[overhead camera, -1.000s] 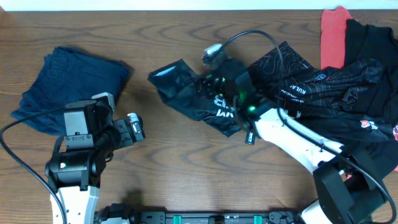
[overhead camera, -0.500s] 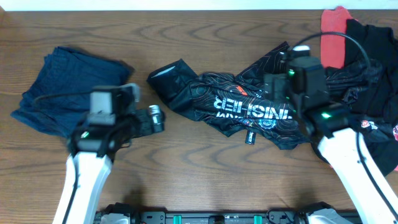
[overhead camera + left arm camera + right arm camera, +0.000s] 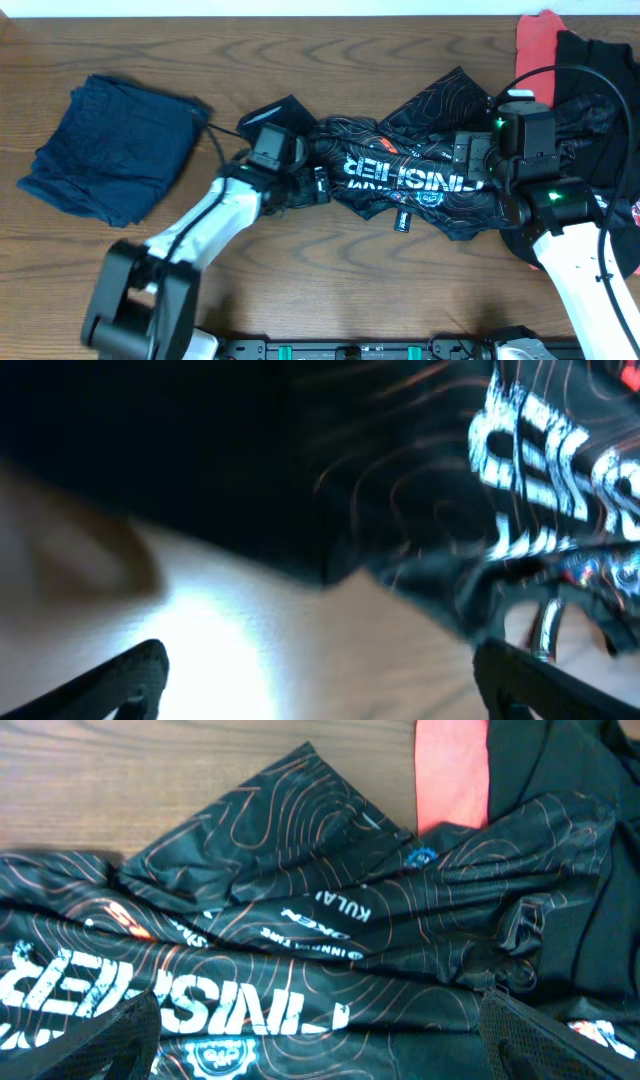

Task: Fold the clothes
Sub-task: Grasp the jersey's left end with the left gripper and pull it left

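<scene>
The black jersey [image 3: 400,170] with orange contour lines and white lettering lies crumpled and stretched across the table's middle. My left gripper [image 3: 318,186] is at the jersey's left part, low over the table. In the left wrist view the left gripper [image 3: 320,690] is open and empty, with bare wood between the fingers and the jersey's edge [image 3: 480,510] just ahead. My right gripper [image 3: 466,165] is over the jersey's right part. In the right wrist view the right gripper [image 3: 320,1045] is open, with the lettered jersey [image 3: 300,940] between the fingers.
A folded navy garment [image 3: 110,150] lies at the left. A red garment [image 3: 535,45] and plain black clothes [image 3: 600,70] are piled at the back right, overlapping the jersey's right end. The red garment also shows in the right wrist view [image 3: 450,770].
My left arm has swung from the near left to the jersey's left end. My right arm has moved from the jersey's middle to its right part. The jersey now lies stretched out, lettering showing.
</scene>
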`<state>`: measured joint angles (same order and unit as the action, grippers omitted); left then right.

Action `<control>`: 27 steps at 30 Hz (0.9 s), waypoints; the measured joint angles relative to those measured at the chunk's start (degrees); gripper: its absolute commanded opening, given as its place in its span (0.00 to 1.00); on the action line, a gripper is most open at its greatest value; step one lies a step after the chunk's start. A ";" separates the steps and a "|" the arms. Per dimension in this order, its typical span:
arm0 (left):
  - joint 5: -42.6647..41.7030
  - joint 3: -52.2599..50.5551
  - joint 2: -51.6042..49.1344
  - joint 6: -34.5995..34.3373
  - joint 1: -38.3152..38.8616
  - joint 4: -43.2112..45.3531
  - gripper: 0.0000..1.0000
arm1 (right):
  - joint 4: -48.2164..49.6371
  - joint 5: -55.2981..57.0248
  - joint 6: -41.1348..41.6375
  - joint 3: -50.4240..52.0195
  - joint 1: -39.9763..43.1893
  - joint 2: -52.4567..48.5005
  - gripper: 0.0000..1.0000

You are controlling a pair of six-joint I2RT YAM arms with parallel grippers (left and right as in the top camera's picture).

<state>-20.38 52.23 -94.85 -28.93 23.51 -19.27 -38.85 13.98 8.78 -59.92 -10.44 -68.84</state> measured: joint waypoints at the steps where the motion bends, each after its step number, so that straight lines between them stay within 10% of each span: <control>1: -0.07 0.00 -1.07 -0.59 0.31 1.90 0.88 | -0.17 0.02 0.00 0.00 0.00 0.00 0.99; 4: -0.07 0.00 -3.98 -1.73 0.94 7.30 0.61 | -0.61 0.00 0.02 0.00 0.07 0.00 0.99; 7: -0.22 0.00 -6.38 -2.49 1.09 10.69 0.06 | -1.11 0.02 0.02 0.00 0.11 0.00 0.99; 19: 8.20 12.00 -3.80 2.27 -9.64 2.03 0.06 | -3.41 0.02 0.02 0.00 1.22 0.00 0.99; 21: 9.42 17.77 -2.78 3.50 -12.98 1.62 0.27 | -3.58 0.04 0.02 0.00 1.55 0.00 0.99; 23: 10.43 21.70 -1.84 4.42 -15.67 1.03 0.97 | -3.98 0.02 0.02 0.00 1.60 0.00 0.99; 27: 11.87 24.76 -0.13 5.03 -19.98 -5.09 0.98 | -4.98 0.02 0.02 0.00 1.60 0.00 0.99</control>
<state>-8.51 76.99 -94.98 -23.90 3.53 -24.36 -43.83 14.00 8.80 -59.92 -8.84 -68.84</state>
